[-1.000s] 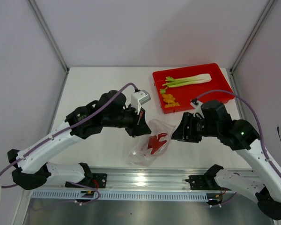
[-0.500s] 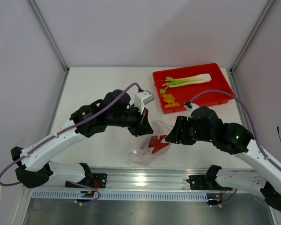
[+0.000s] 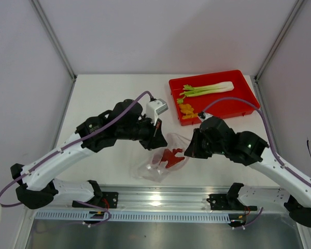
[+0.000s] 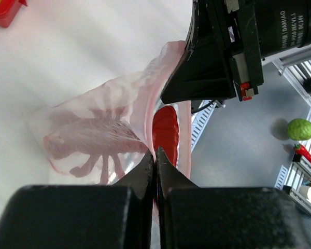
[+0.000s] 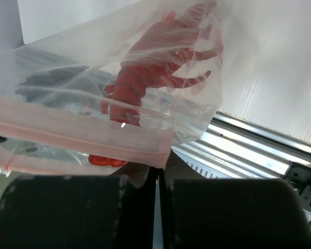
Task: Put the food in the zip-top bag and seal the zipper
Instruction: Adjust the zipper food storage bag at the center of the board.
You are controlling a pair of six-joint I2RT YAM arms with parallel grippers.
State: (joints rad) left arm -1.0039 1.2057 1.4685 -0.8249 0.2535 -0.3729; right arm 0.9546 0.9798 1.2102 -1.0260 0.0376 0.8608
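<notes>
Right now the bag point(image 3: 163, 158) hangs between your two sets of fingers, raised at its mouth and sagging away below them toward the near edge of the table point(image 3: 103, 98). The dark red spiky piece point(image 3: 170, 155) is already inside, lying just past both pinches.

The zipper point(image 5: 78, 136) shows as a pink strip leading off from the right fingers. Its two sides stand apart, so the mouth is not sealed.

Your left gripper point(image 4: 155, 155) is closed all the way, with one pink lip of the mouth nipped at its tips. Your right gripper point(image 5: 156, 174) is closed too. The end of the strip seems to run down into its tips, so I judge it has the opposite lip, though the contact itself is hard to make out.

One lip in each hand makes sense for a floppy bag. Drawn apart, the two pinches should hold the mouth open rather than let it fold shut over the red piece.

Beyond the right fingers, well apart from the bag, the green stalk point(image 3: 210, 89) and the yellow-orange pieces point(image 3: 187, 110) lie in the red tray point(image 3: 243, 101). You're roughly a third through. With both hands on the bag, one must let go to fetch them, so expect the mouth to slump.
</notes>
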